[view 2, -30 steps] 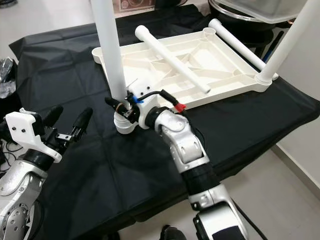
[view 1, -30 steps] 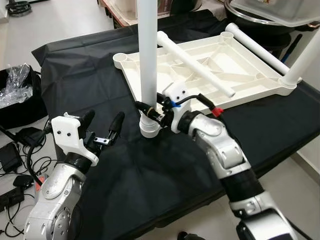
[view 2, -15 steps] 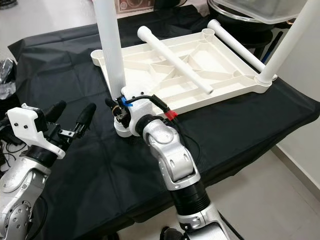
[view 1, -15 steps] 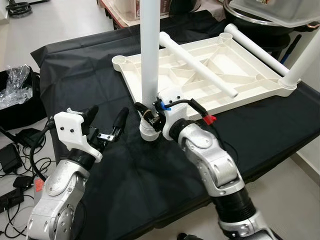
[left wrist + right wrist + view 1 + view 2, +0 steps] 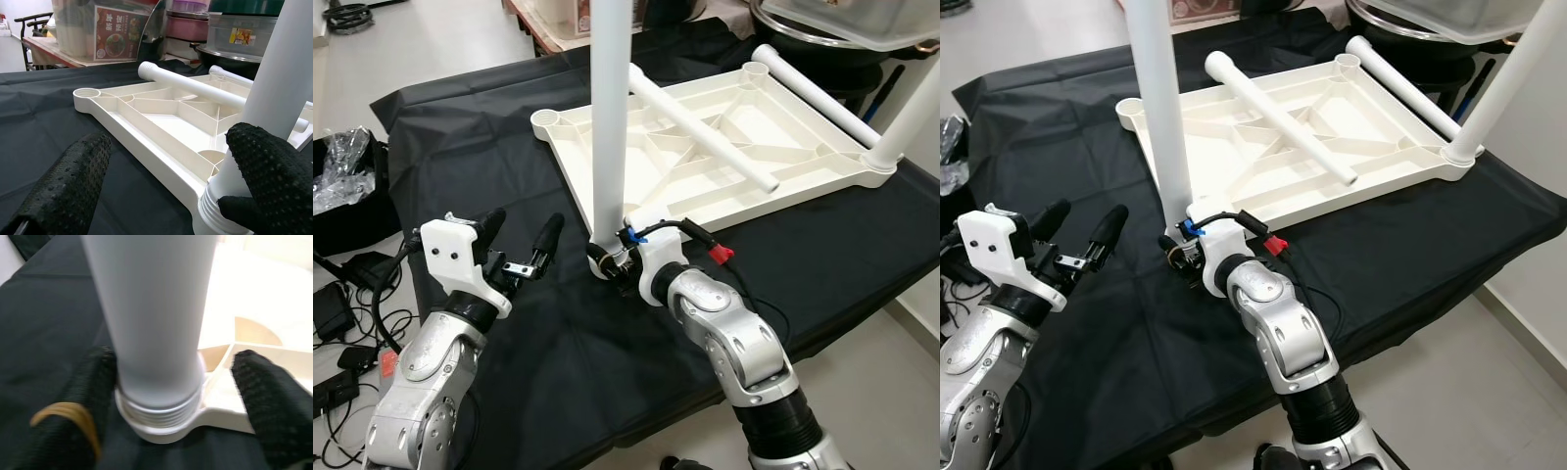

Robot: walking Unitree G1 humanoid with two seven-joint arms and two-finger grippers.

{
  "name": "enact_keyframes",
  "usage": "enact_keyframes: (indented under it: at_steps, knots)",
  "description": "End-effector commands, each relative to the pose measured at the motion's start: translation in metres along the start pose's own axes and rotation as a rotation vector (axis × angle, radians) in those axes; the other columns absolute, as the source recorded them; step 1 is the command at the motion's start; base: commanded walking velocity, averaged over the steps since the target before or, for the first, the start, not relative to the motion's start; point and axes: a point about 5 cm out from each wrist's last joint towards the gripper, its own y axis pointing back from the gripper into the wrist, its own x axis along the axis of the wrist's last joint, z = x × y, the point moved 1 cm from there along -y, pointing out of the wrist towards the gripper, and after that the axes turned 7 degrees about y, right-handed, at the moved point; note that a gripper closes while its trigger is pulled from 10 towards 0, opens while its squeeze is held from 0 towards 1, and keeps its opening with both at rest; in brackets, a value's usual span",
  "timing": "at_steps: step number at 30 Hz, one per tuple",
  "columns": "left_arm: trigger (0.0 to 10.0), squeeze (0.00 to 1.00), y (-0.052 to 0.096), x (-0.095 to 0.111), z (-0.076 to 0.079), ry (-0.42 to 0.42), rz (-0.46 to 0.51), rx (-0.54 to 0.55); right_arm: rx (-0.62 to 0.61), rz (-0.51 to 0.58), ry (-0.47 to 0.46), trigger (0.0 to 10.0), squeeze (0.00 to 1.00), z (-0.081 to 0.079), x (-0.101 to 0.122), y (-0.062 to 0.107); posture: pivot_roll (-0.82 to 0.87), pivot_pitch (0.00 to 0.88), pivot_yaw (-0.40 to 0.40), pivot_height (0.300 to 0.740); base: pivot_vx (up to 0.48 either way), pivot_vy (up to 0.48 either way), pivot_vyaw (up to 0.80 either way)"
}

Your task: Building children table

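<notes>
Cream tabletop (image 5: 724,147) upside down on black cloth (image 5: 489,166) over the desk, upper centre to upper right of frame; ribbed underside up; round sockets at corners. Upright white leg (image 5: 610,117) at near-left corner socket (image 5: 161,423), threaded end seated at the socket, centre frame. Right tool (image 5: 607,262) at base of that leg, fingers (image 5: 266,396) apart on either side of the thread, whether pressing it not clear. Loose leg (image 5: 700,127) lying diagonally across the tabletop; another leg (image 5: 911,117) standing at near-right corner, right edge of frame. Left tool (image 5: 519,245) lower left, raised off the cloth, fingers (image 5: 68,186) spread wide, holding nothing, just beside the upright leg. Black bag (image 5: 347,186) on floor, left edge.
</notes>
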Motion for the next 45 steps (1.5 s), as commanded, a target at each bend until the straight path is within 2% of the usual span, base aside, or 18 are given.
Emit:
enact_keyframes:
  at_steps: [1,8,9,16,17,18,19,20,21,23,27,29,30,31,32,38,41,45]
  knots:
    - [10.0,0.0,0.001,-0.002,-0.001,0.0,-0.006,-0.005,-0.034,-0.002,-0.008,10.0,1.0,0.009,0.0,0.003,-0.02,0.191,-0.019,0.74,0.0,0.0,0.0]
    - [10.0,0.0,0.0,0.0,-0.001,0.008,-0.001,-0.02,0.037,0.09,0.004,10.0,1.0,0.016,0.01,0.012,-0.02,0.19,-0.017,0.74,0.0,0.0,0.0]
    - [10.0,0.0,0.001,0.0,0.001,0.015,0.003,-0.038,0.12,0.111,0.007,10.0,1.0,0.014,0.009,0.018,-0.02,0.188,-0.015,0.74,0.0,0.0,0.0]
    - [10.0,0.0,0.005,0.007,0.008,0.041,0.006,-0.159,0.292,0.127,-0.011,10.0,1.0,0.031,-0.005,0.047,-0.02,0.186,-0.015,0.74,0.0,0.0,0.0]
    - [10.0,0.0,0.006,0.009,0.008,0.038,-0.002,-0.193,0.291,0.126,-0.022,10.0,0.74,0.041,-0.008,0.052,-0.02,0.185,-0.012,0.74,0.0,0.0,0.0]
    - [10.0,0.0,0.007,0.011,0.008,0.038,-0.01,-0.231,0.259,0.124,-0.023,10.0,0.11,0.053,-0.011,0.057,-0.02,0.183,-0.01,0.74,0.0,0.0,0.0]
    - [10.0,0.0,0.007,0.012,0.009,0.037,-0.016,-0.256,0.234,0.122,-0.021,10.0,0.11,0.061,-0.012,0.061,-0.02,0.183,-0.01,0.74,0.0,0.0,0.0]
    - [10.0,0.0,0.007,0.012,0.009,0.037,-0.016,-0.256,0.234,0.122,-0.021,10.0,0.11,0.061,-0.012,0.061,-0.02,0.183,-0.01,0.74,0.0,0.0,0.0]
    - [10.0,0.0,0.007,0.012,0.013,0.027,-0.039,-0.326,0.217,0.132,-0.036,10.0,0.0,0.069,-0.013,0.067,-0.03,0.179,-0.007,0.74,0.0,0.0,0.0]
    - [10.0,0.0,0.007,0.011,0.015,0.023,-0.048,-0.354,0.216,0.137,-0.044,10.0,0.0,0.071,-0.013,0.069,-0.03,0.178,-0.007,0.74,0.0,0.0,0.0]
    - [10.0,0.0,-0.005,0.009,0.022,-0.021,-0.073,-0.423,0.294,0.162,-0.045,10.0,0.0,0.067,-0.012,0.078,-0.03,0.172,-0.006,0.74,0.0,0.0,0.0]
    - [10.0,0.0,-0.02,0.004,0.028,-0.058,-0.091,-0.459,0.339,0.156,-0.029,10.0,0.0,0.069,-0.014,0.084,-0.02,0.168,-0.004,0.74,0.0,0.0,0.0]
    - [10.0,0.0,-0.02,0.004,0.028,-0.058,-0.091,-0.459,0.339,0.156,-0.029,10.0,0.0,0.069,-0.014,0.084,-0.02,0.168,-0.004,0.74,0.0,0.0,0.0]
    - [10.0,0.0,-0.03,-0.001,0.032,-0.076,-0.103,-0.475,0.341,0.137,-0.01,10.0,0.0,0.074,-0.018,0.086,-0.02,0.165,-0.001,0.74,0.0,0.0,0.0]
    - [10.0,0.0,-0.044,-0.012,0.037,-0.104,-0.124,-0.477,0.336,0.111,0.015,10.0,0.0,0.079,-0.021,0.088,-0.03,0.162,0.003,0.74,0.0,0.0,0.0]
    - [10.0,0.0,-0.061,-0.031,0.04,-0.166,-0.163,-0.463,0.364,0.09,0.04,10.0,0.0,0.082,-0.021,0.094,-0.04,0.165,0.01,0.74,0.0,0.0,0.0]
    - [10.0,0.0,-0.066,-0.032,0.039,-0.182,-0.158,-0.441,0.37,0.083,0.046,10.0,0.0,0.083,-0.022,0.098,-0.04,0.166,0.012,0.74,0.0,0.0,0.0]
    - [10.0,0.0,-0.076,-0.022,0.041,-0.152,-0.108,-0.435,0.358,0.051,0.047,10.0,0.0,0.087,-0.03,0.108,-0.05,0.172,0.015,0.74,0.0,0.0,0.0]
